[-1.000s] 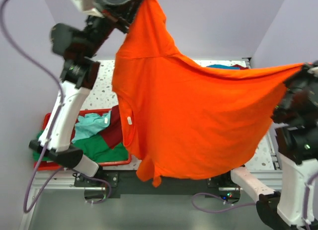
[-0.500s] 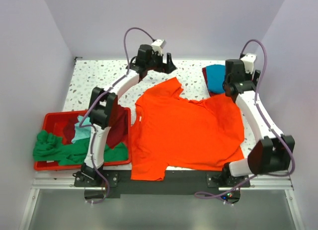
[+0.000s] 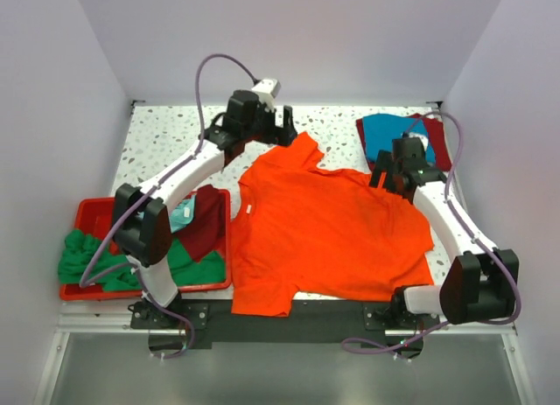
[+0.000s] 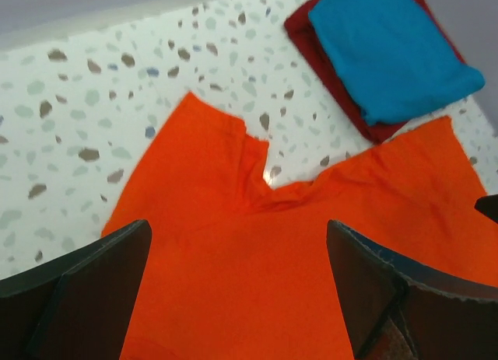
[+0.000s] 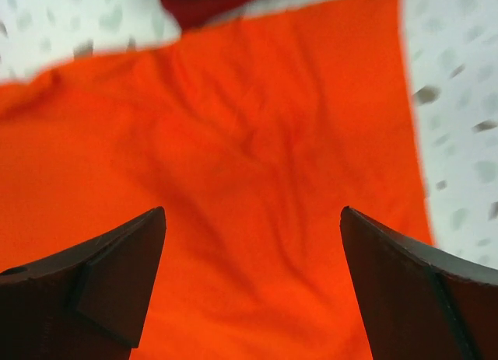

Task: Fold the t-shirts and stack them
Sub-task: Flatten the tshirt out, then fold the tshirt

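Observation:
The bright orange t-shirt [image 3: 328, 234] lies spread flat across the middle of the table, with its near left sleeve hanging over the front edge. My left gripper [image 3: 286, 127] hovers open over the shirt's far left sleeve [image 4: 194, 150], its fingers wide apart [image 4: 237, 228] with only cloth below. Above the shirt's far right part [image 5: 233, 127] my right gripper [image 3: 388, 173] is also open [image 5: 253, 212] and holds nothing. A folded blue t-shirt [image 4: 393, 49] rests on a folded dark red one [image 4: 327, 72] at the back right [image 3: 394, 129].
A red plastic bin [image 3: 87, 211] stands at the left front. It holds a crumpled green shirt [image 3: 87, 256], a light teal one [image 3: 179, 217] and a dark red one [image 3: 206, 230]. The speckled tabletop [image 3: 166, 143] shows at the back left. Walls close in three sides.
A second ago both grippers held the orange shirt stretched high in the air. Both have since opened and let it go, and it now lies flat on the table with the arms low over it.

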